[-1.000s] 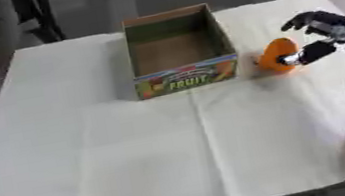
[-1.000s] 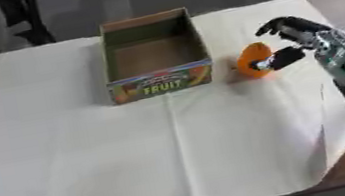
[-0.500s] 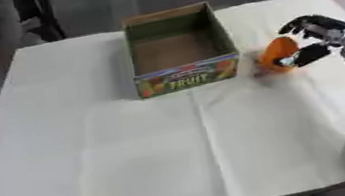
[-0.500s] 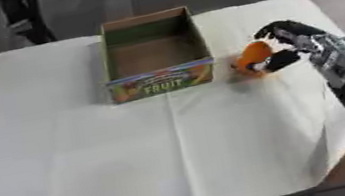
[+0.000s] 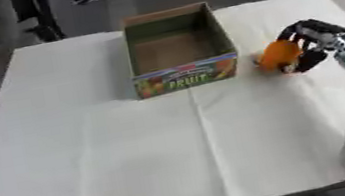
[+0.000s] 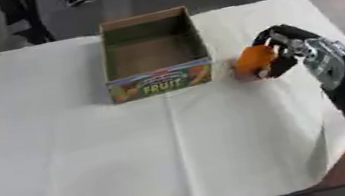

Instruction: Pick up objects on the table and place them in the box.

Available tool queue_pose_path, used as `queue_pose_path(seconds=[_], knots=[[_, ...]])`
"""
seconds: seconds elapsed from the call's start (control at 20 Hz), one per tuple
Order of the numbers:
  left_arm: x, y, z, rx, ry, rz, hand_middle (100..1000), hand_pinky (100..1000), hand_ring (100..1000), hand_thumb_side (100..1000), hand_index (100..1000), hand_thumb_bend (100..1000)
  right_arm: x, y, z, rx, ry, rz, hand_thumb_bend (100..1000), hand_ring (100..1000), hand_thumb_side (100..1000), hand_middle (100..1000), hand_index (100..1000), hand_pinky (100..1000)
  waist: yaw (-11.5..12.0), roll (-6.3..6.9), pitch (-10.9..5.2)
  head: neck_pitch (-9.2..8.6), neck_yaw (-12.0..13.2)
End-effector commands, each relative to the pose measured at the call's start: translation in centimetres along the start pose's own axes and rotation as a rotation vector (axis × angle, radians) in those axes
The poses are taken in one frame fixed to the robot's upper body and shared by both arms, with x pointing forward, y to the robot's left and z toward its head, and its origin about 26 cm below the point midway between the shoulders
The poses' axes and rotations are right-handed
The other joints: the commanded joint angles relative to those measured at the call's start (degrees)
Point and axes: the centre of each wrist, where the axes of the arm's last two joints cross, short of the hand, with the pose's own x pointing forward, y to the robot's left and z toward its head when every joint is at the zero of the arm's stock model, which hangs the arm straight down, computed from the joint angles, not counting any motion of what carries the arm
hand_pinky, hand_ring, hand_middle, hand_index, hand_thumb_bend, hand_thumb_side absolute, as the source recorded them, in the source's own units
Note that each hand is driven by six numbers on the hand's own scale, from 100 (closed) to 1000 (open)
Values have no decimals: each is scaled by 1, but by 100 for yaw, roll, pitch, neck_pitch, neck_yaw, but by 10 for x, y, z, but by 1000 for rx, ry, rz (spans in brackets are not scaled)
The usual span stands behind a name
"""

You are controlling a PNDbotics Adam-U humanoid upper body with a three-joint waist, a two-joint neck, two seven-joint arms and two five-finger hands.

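open brown cardboard box (image 5: 178, 48) with a "FRUIT" label, left of the right hand (image 5: 315, 43), nothing visible inside | hand's fingers curled round an orange rounded object (image 5: 278, 54) just beside the box | white cloth-covered table (image 5: 132, 152) | grey floor beyond

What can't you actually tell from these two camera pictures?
- What the orange object is: blurred and partly wrapped by the right hand in both eye views.
- Whether it is lifted off the white cloth.
- The left hand: only partly in the left eye view, outside the right.
- The fruit box: its near inner wall is hidden.
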Motion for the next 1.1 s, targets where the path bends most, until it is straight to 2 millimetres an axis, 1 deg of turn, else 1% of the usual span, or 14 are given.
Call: queue_pose_path(seconds=[0.05, 0.1, 0.2, 0.4, 0.8, 0.95, 1.1], knots=[[9, 1, -5, -4, -35, -3, 584, 610, 608, 372, 726, 652, 1, -17, 1, -58, -6, 26, 345, 542, 100, 546, 658, 442, -12, -2, -68, 33, -10], [9, 1, -5, -4, -35, -3, 584, 610, 608, 372, 726, 652, 2, -18, 1, -72, -10, 25, 320, 511, 100, 511, 622, 402, -15, -2, -69, 33, -9], [9, 1, -5, -4, -34, -4, 584, 610, 609, 372, 726, 651, 4, -21, 1, -98, -20, 24, 298, 484, 100, 476, 583, 364, -19, -4, -73, 33, -11], [9, 1, -4, -3, -34, -4, 584, 611, 609, 372, 726, 651, 13, -31, 1, -143, -57, 20, 309, 476, 100, 468, 575, 348, -25, -8, -85, 33, -4], [8, 2, -4, -4, -31, -7, 584, 611, 609, 372, 726, 651, 45, -71, 0, -240, -166, 21, 287, 469, 109, 453, 559, 328, -11, -34, -131, 33, 7], [8, 2, -4, -6, -32, -8, 584, 611, 609, 372, 726, 652, 59, -85, -3, -271, -202, 15, 285, 469, 109, 453, 559, 327, 34, -43, -146, 33, 5], [9, 2, -4, -8, -33, -6, 584, 611, 609, 372, 726, 653, 71, -94, -7, -290, -234, 5, 283, 469, 109, 451, 559, 326, 106, -43, -152, 33, -7]])
